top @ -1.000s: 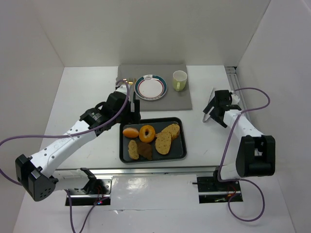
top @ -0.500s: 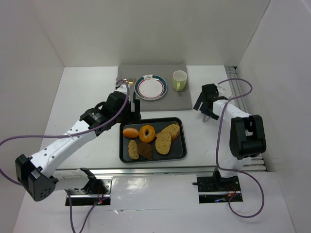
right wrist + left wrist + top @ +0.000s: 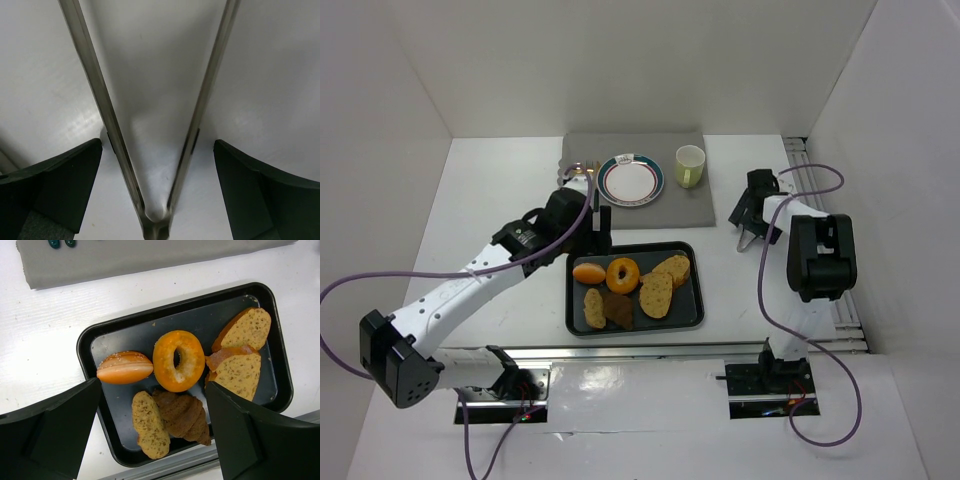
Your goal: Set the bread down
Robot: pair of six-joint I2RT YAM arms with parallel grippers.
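White table [image 3: 500, 200] bears a black tray [image 3: 220, 315] holding donut [image 3: 165, 365], bun [image 3: 125, 367], croissant [image 3: 185, 415], slices [image 3: 245, 329].

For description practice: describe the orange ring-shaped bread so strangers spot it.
Find the black rectangular tray on the white table. At its centre lies the orange ring-shaped bread, between a glossy round bun and bread slices. It alone has a hole.

I'm working in a lab test booth: plain white panels [image 3: 650, 60] box in the white table [image 3: 500, 190], an aluminium mounting rail [image 3: 650, 350] crosses the bottom, and purple cables [image 3: 467, 445] trail loose.
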